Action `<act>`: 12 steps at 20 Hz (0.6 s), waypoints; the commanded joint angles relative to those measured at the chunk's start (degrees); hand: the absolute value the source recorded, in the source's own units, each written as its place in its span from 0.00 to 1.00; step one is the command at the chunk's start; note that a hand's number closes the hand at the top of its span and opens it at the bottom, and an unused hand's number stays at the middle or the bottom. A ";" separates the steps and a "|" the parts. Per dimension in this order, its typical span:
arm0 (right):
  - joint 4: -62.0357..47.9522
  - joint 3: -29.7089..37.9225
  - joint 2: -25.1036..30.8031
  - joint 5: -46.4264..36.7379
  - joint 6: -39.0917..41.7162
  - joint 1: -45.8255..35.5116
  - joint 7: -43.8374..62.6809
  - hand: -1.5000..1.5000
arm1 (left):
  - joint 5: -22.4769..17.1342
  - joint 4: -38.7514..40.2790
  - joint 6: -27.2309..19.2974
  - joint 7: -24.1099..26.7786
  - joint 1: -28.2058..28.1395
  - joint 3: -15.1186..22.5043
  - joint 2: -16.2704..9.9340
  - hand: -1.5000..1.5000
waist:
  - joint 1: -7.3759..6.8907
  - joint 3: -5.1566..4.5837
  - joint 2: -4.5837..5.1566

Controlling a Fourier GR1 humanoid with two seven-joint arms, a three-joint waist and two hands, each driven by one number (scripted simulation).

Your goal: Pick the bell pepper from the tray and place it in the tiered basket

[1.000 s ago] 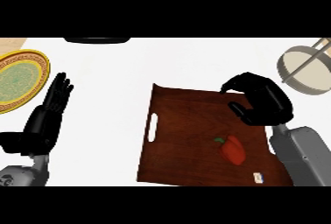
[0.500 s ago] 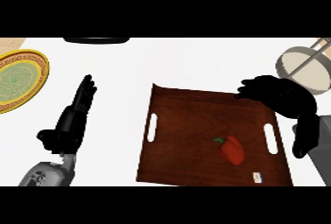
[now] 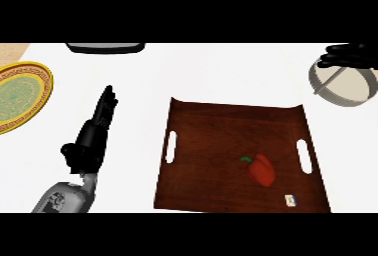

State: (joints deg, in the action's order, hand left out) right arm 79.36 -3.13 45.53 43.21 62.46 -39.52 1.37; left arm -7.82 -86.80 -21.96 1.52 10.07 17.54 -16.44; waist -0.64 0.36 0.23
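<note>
A red bell pepper (image 3: 262, 170) with a green stem lies on the dark wooden tray (image 3: 221, 130), right of the tray's middle, with nothing touching it. The round grey tiered basket (image 3: 337, 96) stands at the far right beyond the tray. My right hand (image 3: 353, 54) hovers over the basket's far rim at the upper right corner, fingers relaxed and holding nothing. Left of the tray, my left hand (image 3: 92, 135) rests edge-on with straight fingers pointing away from me.
A yellow and green plate (image 3: 18, 95) sits at the far left edge. A dark grey object (image 3: 103, 47) shows at the top edge. The tray has a slot handle on each side (image 3: 170, 146) and a small white tag (image 3: 290, 200) near its front right corner.
My right hand has moved off the tray's far right corner, up and right to the basket. The left hand has shifted right and turned edge-on. The pepper has stayed put.
</note>
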 commanded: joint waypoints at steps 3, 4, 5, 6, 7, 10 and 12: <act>15.49 4.02 2.23 -14.84 8.56 -3.51 -2.98 0.00 | 1.40 0.22 -1.74 -0.71 -0.29 0.83 1.27 0.50 | 0.43 0.01 -0.29; 17.88 4.48 1.19 -17.45 8.36 -2.91 -3.67 0.00 | 1.33 0.72 -1.85 -1.60 1.68 0.13 1.33 0.50 | 0.64 0.03 -0.05; 20.46 2.95 -1.11 -20.43 6.67 -2.94 -3.13 0.00 | 0.90 1.90 -0.97 -0.15 2.32 -0.65 1.19 0.50 | 0.21 -0.10 0.18; 21.71 4.02 0.16 -21.85 7.89 -2.11 -3.73 0.00 | 1.63 0.77 -1.19 -1.12 0.31 0.45 0.79 0.50 | 0.03 -0.09 -0.01; 25.82 4.04 -1.28 -24.87 7.18 1.45 -4.63 0.00 | 1.19 -1.09 -1.04 -2.18 -0.03 0.45 0.64 0.50 | 0.35 -0.02 -0.16; 26.83 4.30 -2.81 -31.43 8.90 2.62 -7.80 0.00 | 2.11 0.54 -1.12 -2.12 2.29 0.16 1.48 0.50 | -0.09 -0.14 0.23; 29.52 2.50 -3.96 -34.48 7.81 5.59 -8.47 0.00 | 1.32 -0.09 0.72 0.80 -1.35 -0.62 -0.06 0.50 | -0.43 -0.20 0.12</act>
State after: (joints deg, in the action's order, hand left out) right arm 105.81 -0.21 43.40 16.28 62.21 -36.17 -1.18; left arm -5.89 -86.38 -23.04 0.40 10.74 17.93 -15.21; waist -0.51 0.24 0.28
